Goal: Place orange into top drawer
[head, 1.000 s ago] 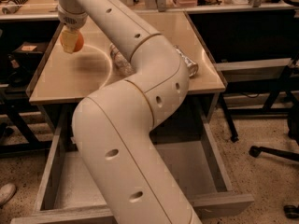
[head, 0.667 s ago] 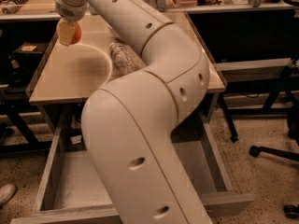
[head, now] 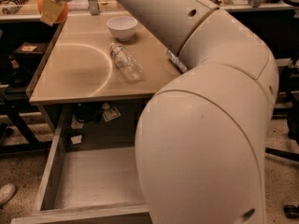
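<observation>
Speckled flooring is seen at the lower edges, and nearest, at 6 o'clock, the top drawer [head: 93,181] is pulled open, its flat grey bottom exposed. Much of the right side is filled by the robot's white arm [head: 210,125]. Beyond the drawer a tan table [head: 70,78] is spread — a clear bottle [head: 126,62] is laid on its side there, with a white bowl [head: 122,27] behind it. Farthest, at 11 o'clock, the gripper [head: 52,14] is clenched on the orange [head: 64,13] — held in the air by the table's far left corner, well apart from the drawer
</observation>
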Available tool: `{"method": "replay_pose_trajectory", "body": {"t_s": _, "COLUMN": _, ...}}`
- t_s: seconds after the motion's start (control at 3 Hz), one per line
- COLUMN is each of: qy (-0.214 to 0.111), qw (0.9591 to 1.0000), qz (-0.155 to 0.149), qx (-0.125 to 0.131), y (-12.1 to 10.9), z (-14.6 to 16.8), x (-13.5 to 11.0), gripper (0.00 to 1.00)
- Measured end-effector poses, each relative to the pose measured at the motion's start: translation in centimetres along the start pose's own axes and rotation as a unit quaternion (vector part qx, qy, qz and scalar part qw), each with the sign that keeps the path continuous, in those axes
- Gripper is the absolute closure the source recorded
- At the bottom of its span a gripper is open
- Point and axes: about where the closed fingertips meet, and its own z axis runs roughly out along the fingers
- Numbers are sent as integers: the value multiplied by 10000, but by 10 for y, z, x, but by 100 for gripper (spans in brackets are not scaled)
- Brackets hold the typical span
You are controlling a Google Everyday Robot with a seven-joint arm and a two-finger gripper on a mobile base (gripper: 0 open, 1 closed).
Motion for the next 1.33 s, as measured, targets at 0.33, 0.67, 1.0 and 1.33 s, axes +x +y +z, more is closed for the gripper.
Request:
{"method": "replay_pose_trajectory", "body": {"t_s": 0.33, "qy": 96, "qw": 9999, "qz": 51, "qx": -34, "y": 0, "z": 3, "x": 9, "gripper": 100}}
{"method": "replay_pose_trajectory", "body": {"t_s": 0.67, "qy": 211, "qw": 9995, "qz": 211, "qx": -33, "y": 12, "z": -7, "x": 20, "gripper": 100}}
{"method": "replay_pose_trajectory", "body": {"t_s": 1.0, "qy": 302, "qw": 9977, "qz": 587, "qx": 132, "y": 34, "z": -40, "x": 35, "gripper": 100}}
{"method": "replay_pose_trajectory", "body": {"t_s": 1.33, "qy": 543, "qw": 9936, "qz": 972, "qx": 172, "y": 75, "z": -64, "x": 63, "gripper": 100}}
